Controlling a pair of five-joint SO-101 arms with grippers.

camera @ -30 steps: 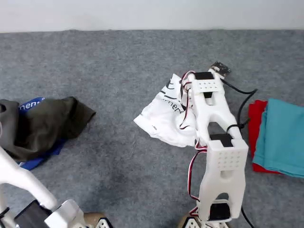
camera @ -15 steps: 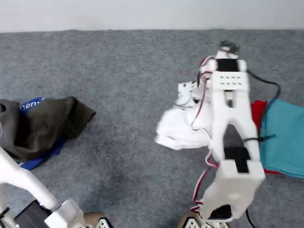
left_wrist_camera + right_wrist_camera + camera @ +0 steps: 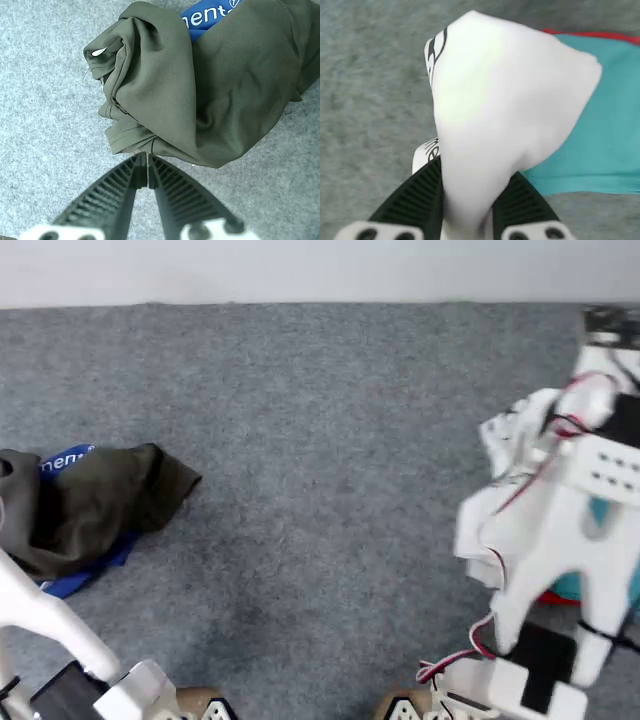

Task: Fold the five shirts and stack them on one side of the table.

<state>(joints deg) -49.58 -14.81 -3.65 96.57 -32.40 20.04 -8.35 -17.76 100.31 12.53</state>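
My R claw [image 3: 475,192] is clamped on a bunched white cotton shirt w/ black print [image 3: 510,100]. The cloth is pinched btw both fingers & held up over the grey carpet-like surface [image 3: 365,75]. Just past it, under the white bundle, is a flat teal shirt [image 3: 600,145] lying on a red shirt [image 3: 580,34], w/ a red edge peeking out. In the high view that pair sits at the surface's right side, partly behind my R arm [image 3: 570,530].

My L claw [image 3: 146,165] is closed, fingers touching, nothing in it. Its tips are just beside the rim of a crumpled olive-green shirt [image 3: 215,90]. Farther off, a blue shirt w/ white lettering [image 3: 210,12] pokes out beneath the olive one.

Progress, as I judge it: teal + red look folded & stacked, so 2 of 5 done. The white one is in hand over the stack but looks bunched; can't tell if it's properly folded. Olive & blue are a crumpled heap on the left side, both left to fold & carry over.
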